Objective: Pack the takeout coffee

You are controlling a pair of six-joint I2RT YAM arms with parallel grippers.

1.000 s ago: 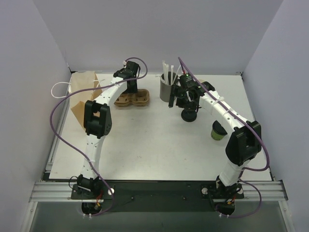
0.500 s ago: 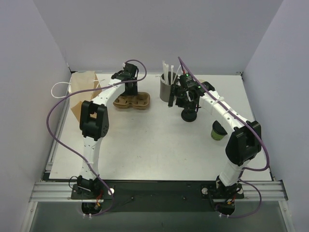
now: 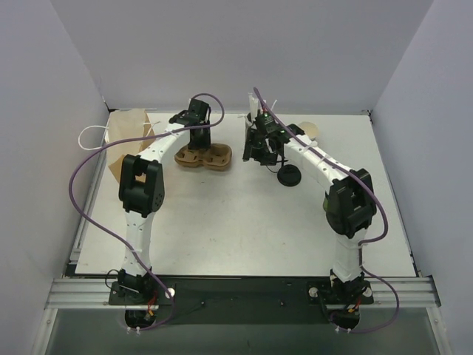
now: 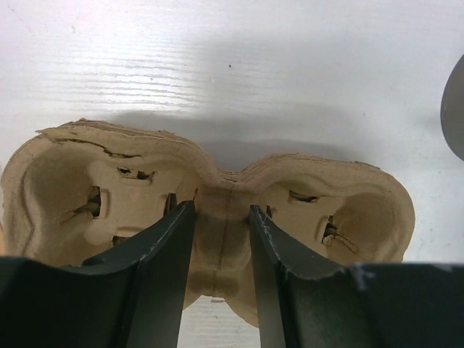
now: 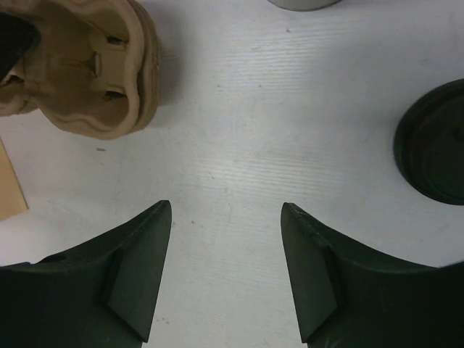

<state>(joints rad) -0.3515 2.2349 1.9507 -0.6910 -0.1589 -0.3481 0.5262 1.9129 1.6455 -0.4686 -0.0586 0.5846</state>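
Observation:
The takeout coffee is mostly hidden behind my right arm's elbow (image 3: 347,208). A brown pulp two-cup carrier (image 3: 203,156) lies at the back middle of the table, both wells empty. My left gripper (image 3: 199,140) comes down on it, and in the left wrist view the fingers of this gripper (image 4: 221,206) press on both sides of the carrier's (image 4: 217,217) middle ridge. My right gripper (image 3: 260,151) hangs just right of the carrier, open over bare table (image 5: 225,205). A round black lid (image 3: 288,176) lies to its right, also seen in the right wrist view (image 5: 433,145).
A brown paper bag (image 3: 129,144) with a white handle stands at the back left. The grey straw holder (image 5: 304,3) is mostly hidden behind my right wrist. A tan round thing (image 3: 311,129) sits at the back right. Grey walls close three sides.
My right arm has swung left from the black lid toward the carrier, its elbow now mostly covering a green cup, and its jaws have narrowed somewhat. The left gripper nudged the carrier slightly.

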